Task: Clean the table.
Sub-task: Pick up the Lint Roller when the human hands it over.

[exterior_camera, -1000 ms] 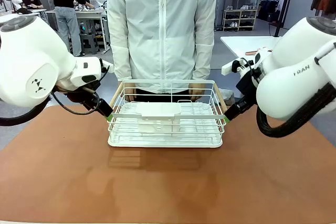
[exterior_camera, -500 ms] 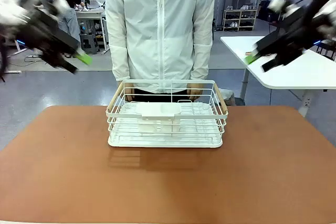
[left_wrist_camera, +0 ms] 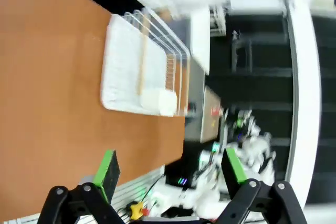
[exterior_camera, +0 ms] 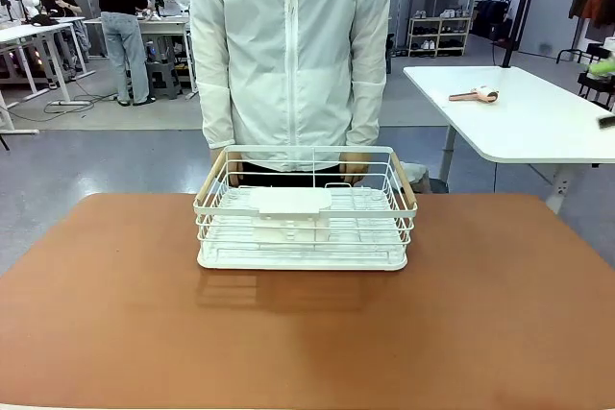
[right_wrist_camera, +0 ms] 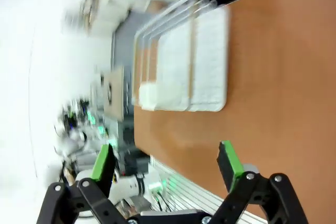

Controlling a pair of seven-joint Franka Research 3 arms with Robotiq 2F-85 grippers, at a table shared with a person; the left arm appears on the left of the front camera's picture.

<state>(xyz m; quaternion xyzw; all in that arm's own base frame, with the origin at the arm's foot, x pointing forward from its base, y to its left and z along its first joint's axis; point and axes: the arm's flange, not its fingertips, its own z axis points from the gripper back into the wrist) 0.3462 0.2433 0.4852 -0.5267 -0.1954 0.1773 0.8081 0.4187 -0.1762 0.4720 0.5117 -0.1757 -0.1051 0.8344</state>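
Observation:
The reddish-brown table (exterior_camera: 307, 333) carries a white wire basket (exterior_camera: 306, 213) at its far middle. The basket has a white tray inside and wooden side handles. A person in a white jacket stands behind it, with hands (exterior_camera: 357, 166) at its far rim. My left gripper (left_wrist_camera: 170, 171) hangs open high above the table (left_wrist_camera: 47, 77), well clear of the basket (left_wrist_camera: 142, 77). My right gripper (right_wrist_camera: 164, 162) is open too and holds nothing, far from the basket (right_wrist_camera: 184, 61) and above the table (right_wrist_camera: 273, 77). One green pad (exterior_camera: 605, 66) peeks in at the front view's right edge.
A white-topped table (exterior_camera: 538, 127) stands at the back right with a small wooden-handled object (exterior_camera: 474, 95) on it. Farther off, people work at benches on the back left. The brown top around the basket is bare.
Both grippers were at the basket's side rims a second ago. The arms have swung up and outward, away from the basket, and almost out of the front view. The basket stayed put.

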